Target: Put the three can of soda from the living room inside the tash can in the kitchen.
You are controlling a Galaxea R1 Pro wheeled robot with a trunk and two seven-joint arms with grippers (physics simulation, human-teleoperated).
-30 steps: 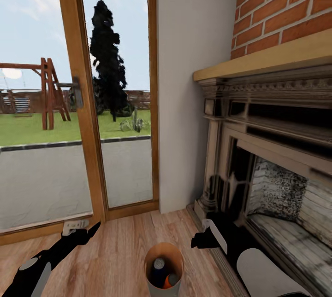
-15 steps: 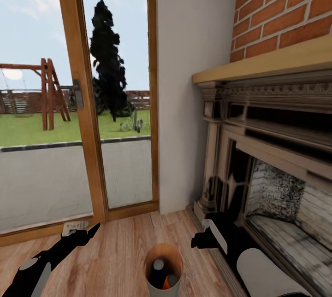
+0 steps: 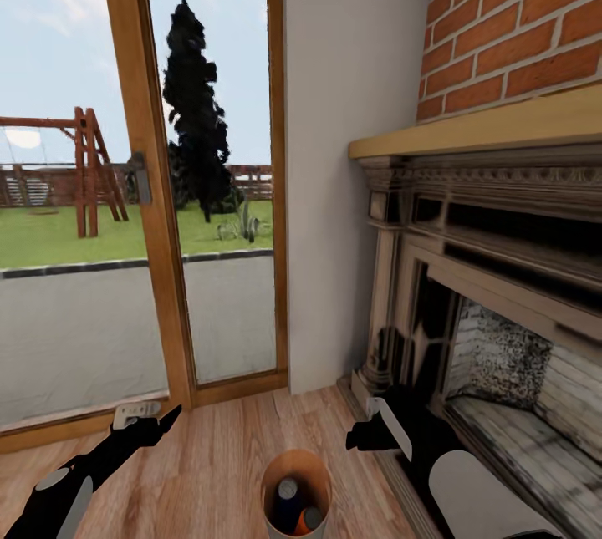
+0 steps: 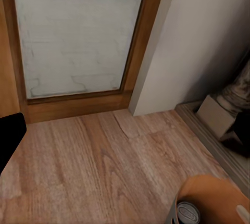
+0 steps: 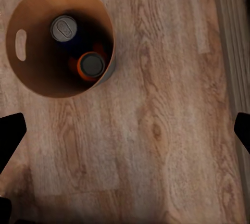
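Room: the living room, with a wood floor (image 3: 226,439) running up to a red-brick wall (image 3: 518,21) and a wood-framed glass door (image 3: 150,188) looking out on a garden.
Trash can: the tash can (image 3: 295,493) is standing upright on the floor at the near edge of the head view, between the two arms; its coppery inside (image 5: 36,67) is facing up.
Cans inside: a dark blue soda can (image 5: 64,28) and an orange soda can (image 5: 91,65) are sitting upright in the bin, just beside each other; a third can is not discernible.
Left pincer: the left pincer (image 3: 155,422) is hanging over the floor beside the bin, holding nothing; cannot tell how wide it is.
Right pincer: the right pincer (image 3: 368,434) is hovering near the bin, fingers (image 5: 10,130) spread wide, empty.
Fireplace: an ornate dark fireplace (image 3: 468,288) is standing at the right under a pale wooden mantel (image 3: 485,125).
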